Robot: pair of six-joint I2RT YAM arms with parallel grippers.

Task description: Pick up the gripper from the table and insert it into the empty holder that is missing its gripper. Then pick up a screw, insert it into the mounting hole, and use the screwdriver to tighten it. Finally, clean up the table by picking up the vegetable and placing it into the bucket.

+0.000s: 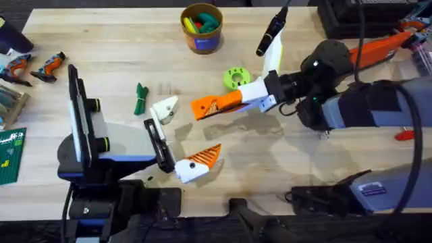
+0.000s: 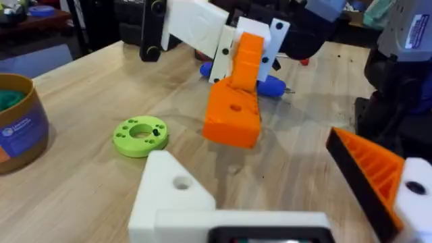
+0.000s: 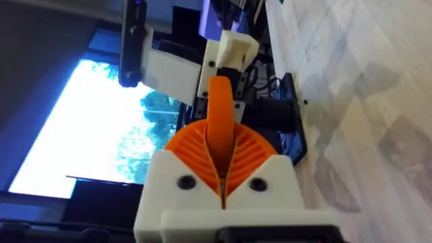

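Observation:
My right gripper (image 1: 226, 102) is shut on the orange gripper (image 1: 202, 108), held above the table's middle. In the right wrist view the orange gripper (image 3: 219, 108) sticks out from between the ribbed pads (image 3: 253, 152) toward the white holder (image 3: 233, 47). My left gripper (image 1: 181, 135) stands wide open: one jaw is the bare white holder (image 1: 164, 108), the other carries an orange pad (image 1: 202, 158). The left wrist view has the holder (image 2: 182, 192) up close, the orange gripper (image 2: 236, 101) beyond it, and the blue screwdriver (image 2: 273, 86) behind. The dark-green vegetable (image 1: 140, 98) lies left of the holder. The bucket (image 1: 201, 30) stands at the back.
A lime-green disc with holes (image 1: 235, 77) lies just behind the right gripper. A big orange tool (image 1: 378, 47) sits at the back right. Small orange clamps (image 1: 50, 64) and a green board (image 1: 10, 155) lie at the left edge.

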